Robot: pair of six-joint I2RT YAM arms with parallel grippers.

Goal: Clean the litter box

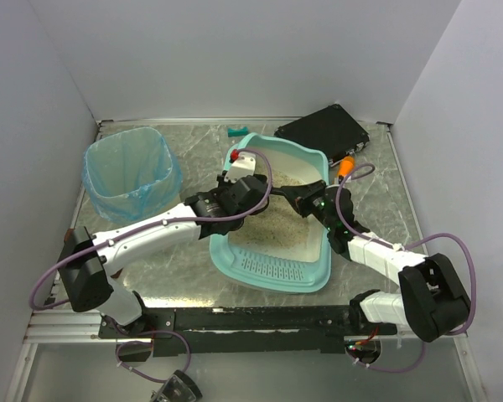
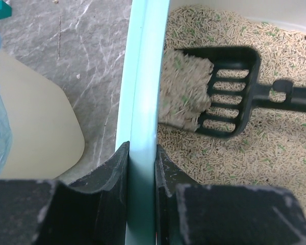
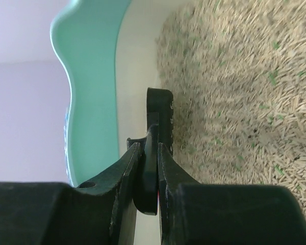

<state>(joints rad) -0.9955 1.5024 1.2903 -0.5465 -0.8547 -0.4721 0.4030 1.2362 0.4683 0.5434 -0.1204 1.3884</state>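
Note:
The teal litter box [image 1: 278, 270] sits mid-table, holding beige litter [image 1: 277, 226]. My left gripper [image 1: 232, 191] is shut on its left rim; in the left wrist view the jaws [image 2: 141, 164] clamp the teal rim [image 2: 143, 76]. My right gripper [image 1: 307, 201] is shut on the handle of a black slotted scoop [image 1: 281, 194]. In the left wrist view the scoop [image 2: 234, 92] lies over the litter with a clump of litter [image 2: 186, 92] on it, near the left wall. In the right wrist view the jaws [image 3: 149, 153] pinch the scoop handle [image 3: 154, 127] edge-on beside the cream inner wall [image 3: 135, 61].
A white bin with a blue bag [image 1: 130, 172] stands left of the box, its cream side [image 2: 30, 127] close to the rim. A black case [image 1: 323, 131] lies at the back right. A small teal object [image 1: 235, 132] lies behind the box. Grey walls surround the table.

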